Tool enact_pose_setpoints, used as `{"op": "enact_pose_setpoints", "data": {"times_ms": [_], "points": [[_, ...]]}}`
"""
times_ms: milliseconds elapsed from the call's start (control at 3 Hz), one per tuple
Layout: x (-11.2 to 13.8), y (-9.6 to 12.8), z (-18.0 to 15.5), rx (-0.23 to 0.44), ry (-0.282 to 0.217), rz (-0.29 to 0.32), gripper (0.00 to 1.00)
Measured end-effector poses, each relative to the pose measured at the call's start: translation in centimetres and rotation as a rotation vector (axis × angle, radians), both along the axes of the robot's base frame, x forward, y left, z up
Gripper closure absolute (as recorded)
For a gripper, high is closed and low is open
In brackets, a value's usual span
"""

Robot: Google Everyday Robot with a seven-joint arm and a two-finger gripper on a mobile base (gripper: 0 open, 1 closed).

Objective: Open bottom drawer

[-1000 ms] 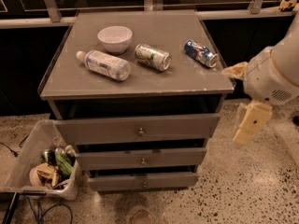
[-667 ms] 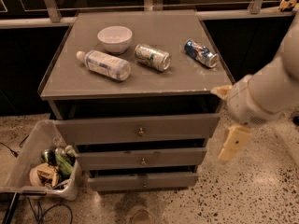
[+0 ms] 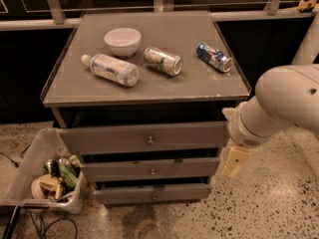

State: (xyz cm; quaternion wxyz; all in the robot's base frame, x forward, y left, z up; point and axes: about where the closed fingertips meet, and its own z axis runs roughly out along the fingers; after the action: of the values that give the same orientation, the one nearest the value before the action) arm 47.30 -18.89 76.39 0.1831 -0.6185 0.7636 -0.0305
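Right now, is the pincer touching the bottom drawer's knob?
No, the pincer hangs right of the cabinet, away from the bottom drawer's knob.

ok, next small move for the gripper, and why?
Probably lower the gripper and bring it left toward the knob of the bottom drawer. It hangs off the cabinet's right side, about level with the middle drawer, apart from that knob, which sits lower, mid-front.
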Motion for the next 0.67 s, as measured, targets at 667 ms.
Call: {"op": "enact_pose_setpoints", "data": {"times_ms": [667], "points": [[-0.2, 1.3, -3.1, 0.033, 0.019, 0.04, 0.0]]}}
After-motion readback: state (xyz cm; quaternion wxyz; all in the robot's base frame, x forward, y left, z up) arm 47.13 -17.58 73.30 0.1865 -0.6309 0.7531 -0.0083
